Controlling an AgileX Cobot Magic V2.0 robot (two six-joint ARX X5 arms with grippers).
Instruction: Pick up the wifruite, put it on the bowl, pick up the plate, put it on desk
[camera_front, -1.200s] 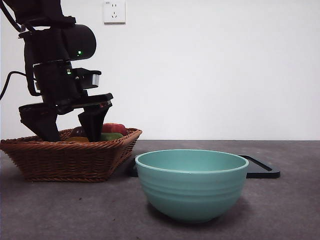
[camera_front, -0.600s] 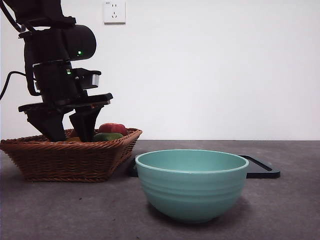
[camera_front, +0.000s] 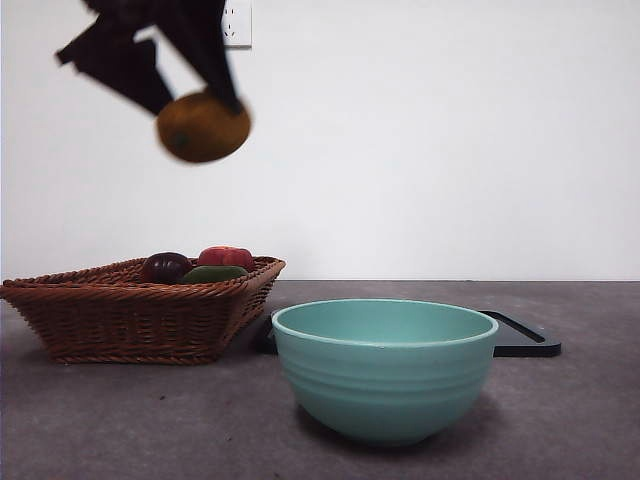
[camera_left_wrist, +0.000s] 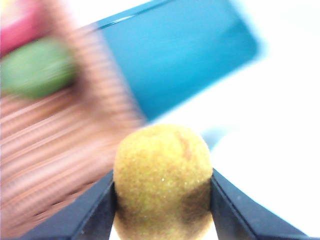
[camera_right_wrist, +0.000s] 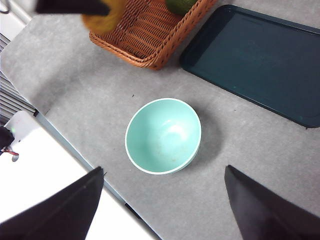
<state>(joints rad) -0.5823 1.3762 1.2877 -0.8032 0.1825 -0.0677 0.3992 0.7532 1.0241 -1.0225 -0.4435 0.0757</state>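
The left claw (camera_front: 190, 100) pinches the kiwifruit (camera_front: 203, 127) high above the wicker basket (camera_front: 140, 310), left of the bowl (camera_front: 385, 370). The right claw (camera_right_wrist: 162, 200) waits wide open, empty. A slipping grip could drop it short.

**Blur and cropped edges**

In the front view the left gripper (camera_front: 190, 95) runs off the top edge, and the kiwifruit (camera_front: 203, 126) it holds is motion-smeared. The left wrist view blurs the basket (camera_left_wrist: 55, 150) and tray (camera_left_wrist: 175, 55). The bowl (camera_front: 385, 368) hides part of the tray's front edge.
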